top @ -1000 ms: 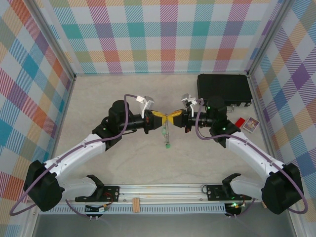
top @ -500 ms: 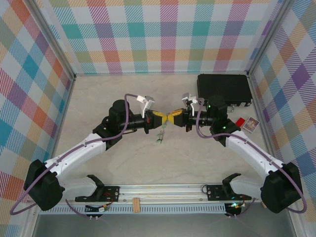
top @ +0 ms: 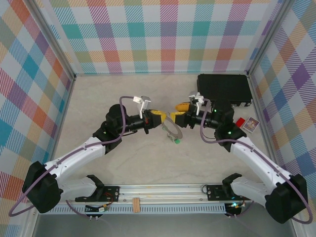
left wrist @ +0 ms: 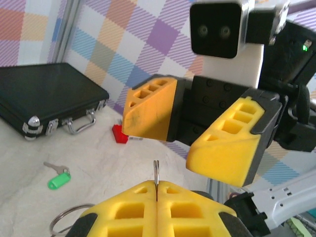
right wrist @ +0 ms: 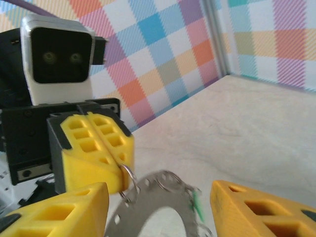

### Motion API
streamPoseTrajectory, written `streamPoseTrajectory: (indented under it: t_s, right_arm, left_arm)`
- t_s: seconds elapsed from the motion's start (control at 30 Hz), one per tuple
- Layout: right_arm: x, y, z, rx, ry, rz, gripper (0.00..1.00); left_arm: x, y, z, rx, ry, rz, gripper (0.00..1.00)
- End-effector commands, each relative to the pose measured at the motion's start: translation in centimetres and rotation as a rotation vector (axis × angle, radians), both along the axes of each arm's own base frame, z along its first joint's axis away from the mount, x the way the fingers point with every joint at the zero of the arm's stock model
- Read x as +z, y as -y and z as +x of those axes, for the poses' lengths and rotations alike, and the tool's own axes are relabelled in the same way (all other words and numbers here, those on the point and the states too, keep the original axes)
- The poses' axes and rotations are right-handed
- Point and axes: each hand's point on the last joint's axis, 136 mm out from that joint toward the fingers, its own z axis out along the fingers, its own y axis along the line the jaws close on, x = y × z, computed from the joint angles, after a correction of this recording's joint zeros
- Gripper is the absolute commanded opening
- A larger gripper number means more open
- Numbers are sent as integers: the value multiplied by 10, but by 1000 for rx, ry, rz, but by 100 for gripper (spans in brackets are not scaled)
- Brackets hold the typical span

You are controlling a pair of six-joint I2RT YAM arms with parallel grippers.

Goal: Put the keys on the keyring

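Observation:
My left gripper [top: 160,117] is shut on a small wire loop of the keyring [top: 172,129], a flat grey ring with holes that hangs tilted below it. In the right wrist view the keyring [right wrist: 163,200] hangs from the left gripper's closed yellow fingers [right wrist: 96,148], and a green tag [right wrist: 196,205] of one of the keys dangles from it. My right gripper [right wrist: 158,212] is open on either side of the ring and touches nothing. Another key with a green tag [left wrist: 58,178] lies on the table.
A black case [top: 222,89] stands at the back right. Beside it lie a small red object [top: 239,122] and a card [top: 251,125]. Checked walls close in the table on three sides.
My right gripper has opened and let go of the ring, drawing back a little. The keyring has swung to the right and now hangs from the left gripper alone.

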Motion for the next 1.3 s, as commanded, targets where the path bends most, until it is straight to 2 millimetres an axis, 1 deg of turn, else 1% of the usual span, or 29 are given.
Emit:
streamPoseTrajectory:
  t_s: [0.0,0.13,0.27,0.37,0.57,0.63,0.73,0.8,0.9,1.07,1.2,1.27]
  right_arm:
    - [1,14,10,-125,21,12,55]
    - [-3,19,11,-152,27,-16,55]
    - [-11,18,13,-152,0,-28,54]
    - [-15,15,11,-130,-15,-34,54]
    - [-20,0,-2,-11,-31,-36,56]
    - [-23,-8,-5,15,-38,-52,56]
    - [-28,-23,-13,53,-23,-90,57]
    - [-32,-30,-15,62,-18,-109,58]
    - [-35,-35,-16,75,-25,-113,58]
    - [-35,-37,-18,80,-22,-114,58]
    - [-34,-35,-18,68,-17,-110,58]
    - [-33,-32,-18,53,-13,-108,59]
  left_arm:
    - [35,-3,-9,10,94,-106,0]
    - [40,-4,-10,14,140,-145,0]
    - [42,-7,-12,21,186,-179,0]
    - [40,-8,-10,41,225,-178,0]
    - [42,-11,-9,73,336,-176,0]
    - [43,-10,-9,73,376,-181,0]
    - [45,-8,-8,70,398,-195,0]
    - [47,-6,-9,57,412,-208,0]
    - [48,-4,-8,47,413,-227,0]
    - [51,-3,-8,39,382,-252,0]
    - [59,-6,-4,50,296,-321,0]
    - [61,-7,2,62,224,-363,0]
